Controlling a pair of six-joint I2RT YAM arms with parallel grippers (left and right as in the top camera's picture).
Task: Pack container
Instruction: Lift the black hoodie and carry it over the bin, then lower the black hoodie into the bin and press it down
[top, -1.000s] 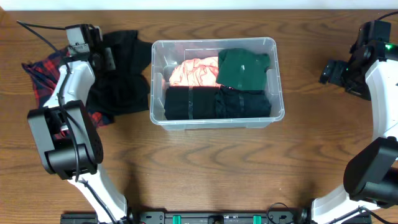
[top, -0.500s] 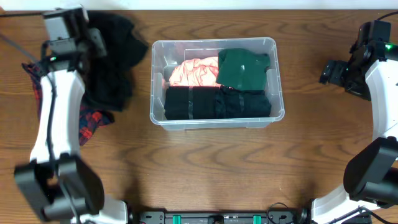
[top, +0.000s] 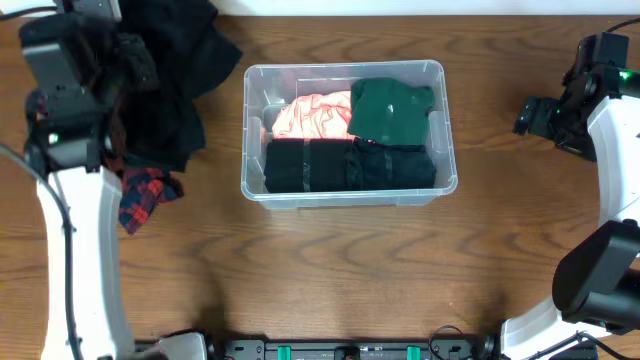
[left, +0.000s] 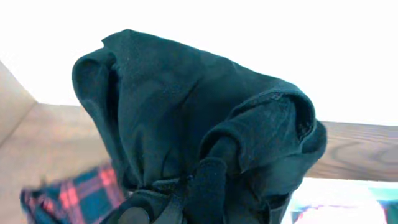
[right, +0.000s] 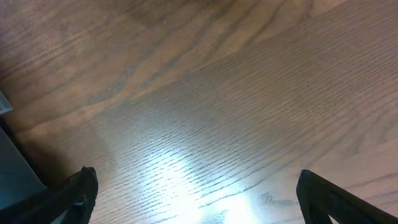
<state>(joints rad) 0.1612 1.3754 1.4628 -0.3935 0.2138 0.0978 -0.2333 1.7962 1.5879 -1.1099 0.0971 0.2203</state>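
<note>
The clear plastic container sits mid-table and holds a pink garment, a dark green garment and black folded clothes. My left gripper is shut on a black garment, lifted high at the far left; the cloth fills the left wrist view and hides the fingertips. A red and blue plaid garment lies on the table below it, also in the left wrist view. My right gripper is open and empty over bare wood at the far right.
The white wall edge runs along the table's back. Bare wood lies in front of the container and between it and the right arm.
My left arm has risen and moved left with the black garment, pulling it up off the table. More of the plaid garment is uncovered. The right arm has not moved.
</note>
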